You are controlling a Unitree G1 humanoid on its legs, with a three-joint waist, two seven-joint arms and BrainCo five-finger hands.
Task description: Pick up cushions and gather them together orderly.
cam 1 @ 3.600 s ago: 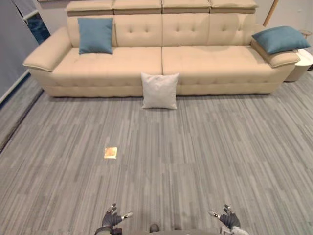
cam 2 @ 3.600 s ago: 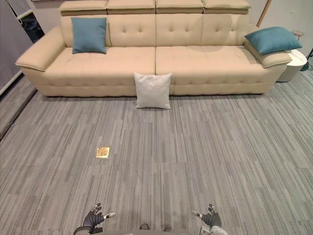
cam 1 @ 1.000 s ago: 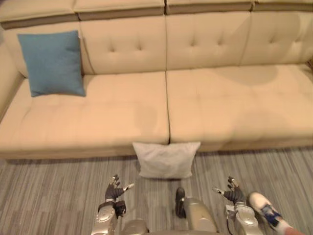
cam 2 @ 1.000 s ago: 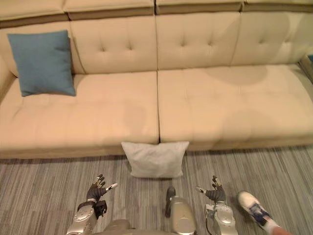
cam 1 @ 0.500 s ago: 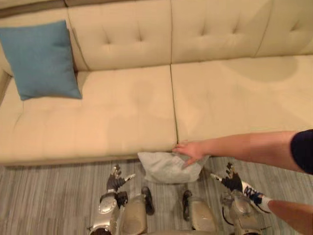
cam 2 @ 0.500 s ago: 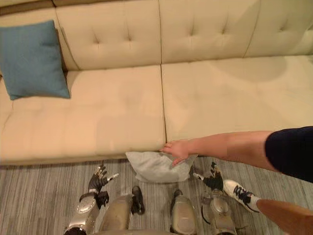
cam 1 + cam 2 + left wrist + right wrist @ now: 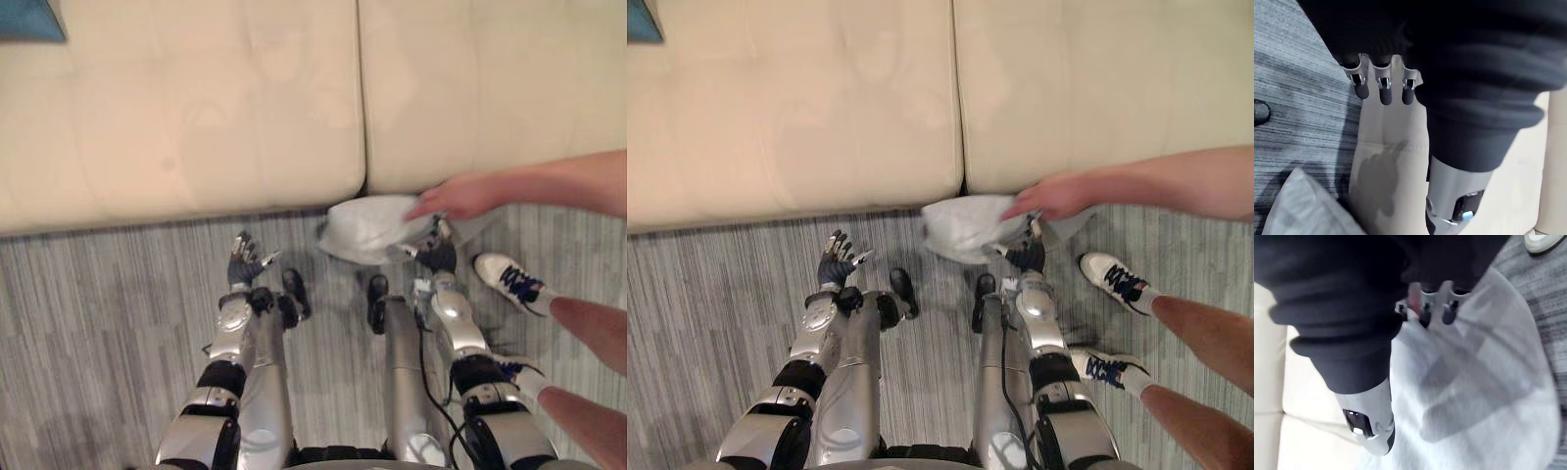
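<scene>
Step in hand (judged): the first pick-up. The robot stands right up against the sofa and neither hand has a cushion.

- Far left, on the seat: one corner of a blue cushion (image 7: 25, 14), woven-looking cloth. Nothing is near it.
- Sofa (image 7: 196, 108): cream, smooth and leather-like. It has broad padded seat pads with soft dimples, and a dark seam runs between two of them.
- Floor (image 7: 98, 313): grey carpet in fine stripes, flat and short-piled.
- Left hand (image 7: 242, 264): low in front of the sofa base. Its fingers are spread and straight, and it has hold of nothing.
- Pale cushion (image 7: 364, 230): off-white, soft and slack. It is crumpled rather than square and sits at the sofa's front edge, just right of the seam. It seems to be lifted partly clear of the carpet.
- Right hand (image 7: 437, 257): just under and beside the pale cushion. In the right wrist view its fingers reach out straight over the cloth and are not curled round it. I cannot tell whether they touch it.
- Person's hand (image 7: 458, 196): it comes in from the right and grips the pale cushion's upper edge. A white shoe (image 7: 507, 277) rests on the carpet nearby.

Next move (judged): bring the left hand across so that both palms close on the cushion's sides. The filling will give, so a broad two-handed squeeze should suit it better than a pinch.
</scene>
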